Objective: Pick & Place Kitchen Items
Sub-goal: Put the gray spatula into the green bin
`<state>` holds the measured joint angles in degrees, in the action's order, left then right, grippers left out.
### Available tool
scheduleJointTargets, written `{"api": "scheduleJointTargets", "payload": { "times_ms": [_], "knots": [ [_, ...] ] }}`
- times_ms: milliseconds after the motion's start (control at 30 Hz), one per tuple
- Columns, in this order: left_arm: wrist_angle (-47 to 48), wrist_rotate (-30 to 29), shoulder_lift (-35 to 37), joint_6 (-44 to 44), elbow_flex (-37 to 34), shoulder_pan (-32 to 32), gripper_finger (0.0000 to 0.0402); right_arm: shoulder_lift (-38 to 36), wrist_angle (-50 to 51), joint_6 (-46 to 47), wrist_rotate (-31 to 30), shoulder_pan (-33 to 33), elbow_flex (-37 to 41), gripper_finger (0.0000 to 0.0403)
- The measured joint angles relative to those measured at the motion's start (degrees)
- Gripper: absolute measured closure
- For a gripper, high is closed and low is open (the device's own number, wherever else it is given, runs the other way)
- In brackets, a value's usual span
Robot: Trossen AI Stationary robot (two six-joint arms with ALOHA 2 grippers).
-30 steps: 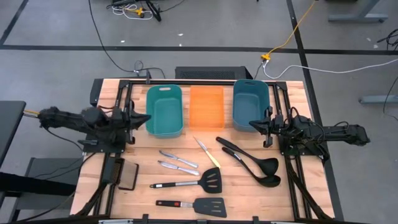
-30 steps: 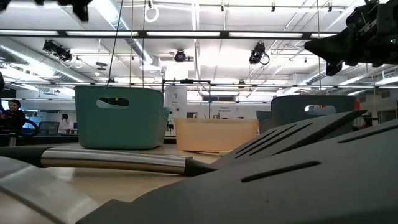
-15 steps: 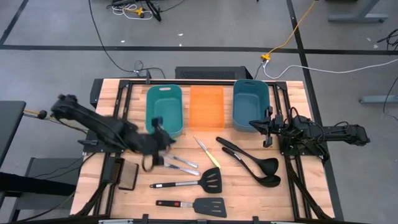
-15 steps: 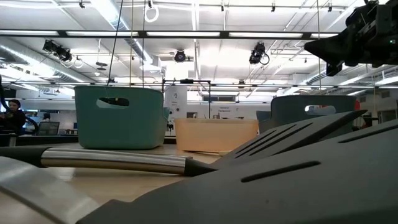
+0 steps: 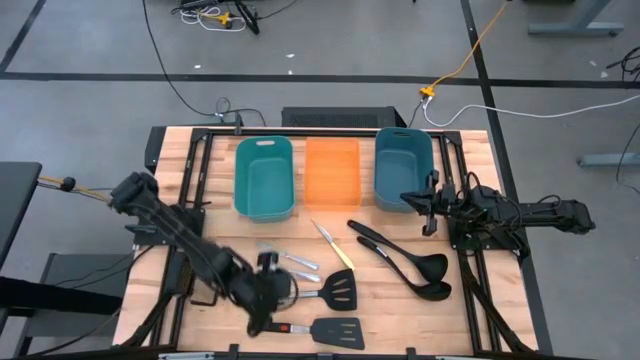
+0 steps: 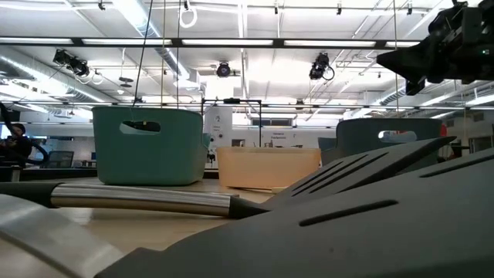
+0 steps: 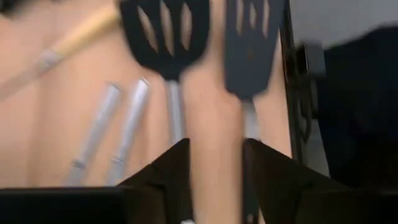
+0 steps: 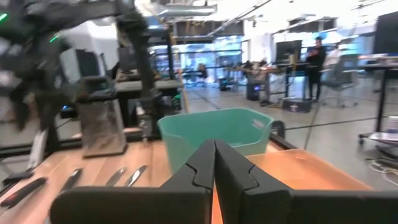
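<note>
Left pincer [image 5: 272, 300], fingers spread, hovers above the handles of two black slotted spatulas [image 5: 340, 291] on the desk [image 5: 385, 310]; right pincer [image 5: 427, 203], pressed together, waits beside the blue bin [image 5: 403, 165].

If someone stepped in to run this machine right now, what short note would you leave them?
Left gripper: jaws open, empty, over the two black slotted spatulas.
Right gripper: jaws shut, empty, waiting beside the blue plastic bin.
On the wooden table: both spatulas, two silver knives, one pale-yellow knife, two black ladles.
Done: nothing; the teal bin and orange bin look empty.
Left: all seven utensils.
</note>
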<state>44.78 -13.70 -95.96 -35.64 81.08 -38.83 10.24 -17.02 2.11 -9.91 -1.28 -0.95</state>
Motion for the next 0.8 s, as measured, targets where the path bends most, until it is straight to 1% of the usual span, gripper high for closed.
{"api": "scheduleJointTargets", "payload": {
  "times_ms": [100,167,267,400,500,600,800],
  "knots": [
    [-1.6,0.9,-3.6,-2.2,0.0,-2.3,0.0209,0.0,-0.8,0.4,-3.3,0.0,0.0,0.0392],
    [-2.6,1.7,-5.7,-3.1,0.0,-3.5,0.0198,0.0,-0.8,0.6,-4.3,0.0,0.0,0.0391],
    [-3.4,2.7,-8.6,-5.3,0.0,-4.4,0.0186,0.0,-0.8,1.5,-4.3,0.0,0.0,0.0391],
    [-7.4,4.4,-11.4,-6.6,0.0,-4.8,0.0173,0.0,-0.4,1.7,-4.2,0.0,0.0,0.0391],
    [-10.0,4.5,-13.1,-5.7,0.0,-5.1,0.0169,0.0,0.1,1.7,-4.2,0.0,0.0,0.0391],
    [-8.9,4.6,-14.5,-5.7,0.0,-5.4,0.0168,0.0,0.1,1.7,-4.2,0.0,0.0,0.0391],
    [-9.7,3.1,-17.6,-5.9,0.0,-6.8,0.0168,0.0,0.1,1.9,-4.2,0.0,0.0,0.0391]
  ]
}}
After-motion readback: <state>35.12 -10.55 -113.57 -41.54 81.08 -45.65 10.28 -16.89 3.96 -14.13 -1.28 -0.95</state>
